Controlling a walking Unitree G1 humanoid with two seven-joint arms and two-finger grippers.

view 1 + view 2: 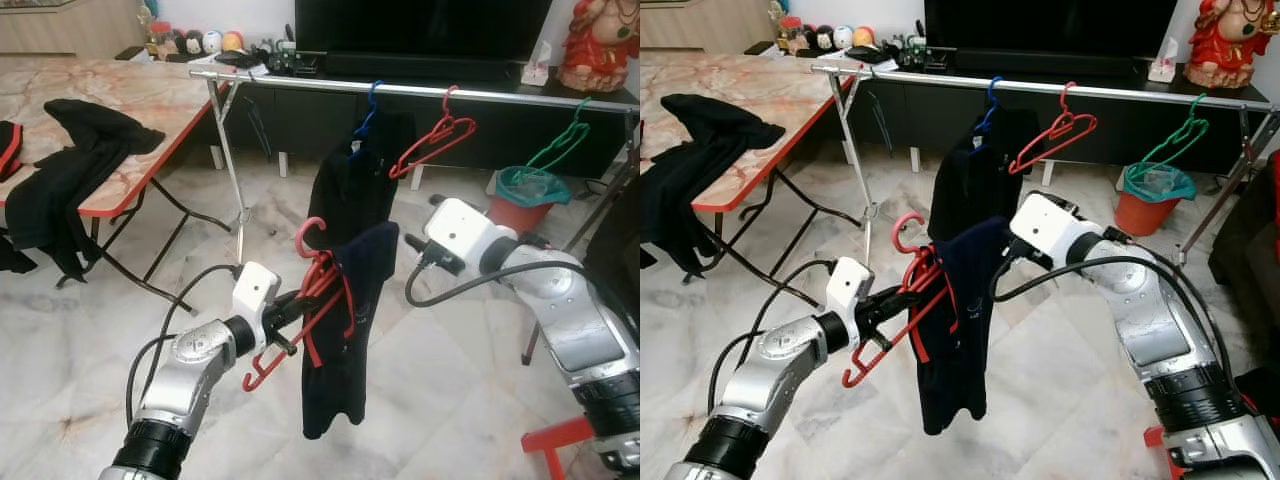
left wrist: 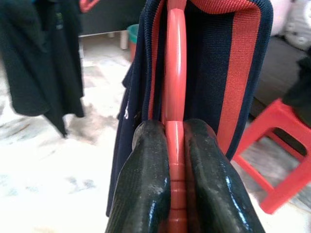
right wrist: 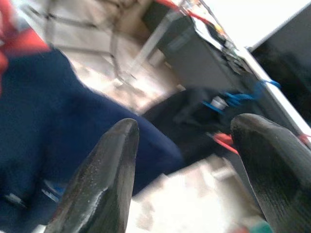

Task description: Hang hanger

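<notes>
The left gripper (image 1: 290,315) is clamped on a red plastic clothes hanger (image 1: 318,285), its two black fingers (image 2: 146,179) pinching the thin red bar between them. The hanger sits tilted in mid-air in front of the robot, hook uppermost, with a dark navy garment with a red stripe (image 1: 345,330) draped over it and hanging down towards the marble floor. It is well below and short of the silver metal clothes rail (image 1: 420,90), which already carries a black garment on a blue hanger (image 1: 350,175), an empty red wire-shaped hanger (image 1: 435,145) and an empty green hanger (image 1: 560,145).

The right gripper (image 3: 184,170) has its fingers spread apart with nothing between them, hovering just beside the navy garment; whether it brushes the cloth is hard to judge, as that view is blurred.

The load looks light, but the cloth is soft and will likely swing as the arm lifts, tugging the hanger round in the pinch. The plastic bar seems smooth and narrow, so it could twist or slip. A hold on the stiff bar close under the hook, as now, probably gives the best control for steering the hook over the rail, ideally into the bare stretch of rail between the hangers.
</notes>
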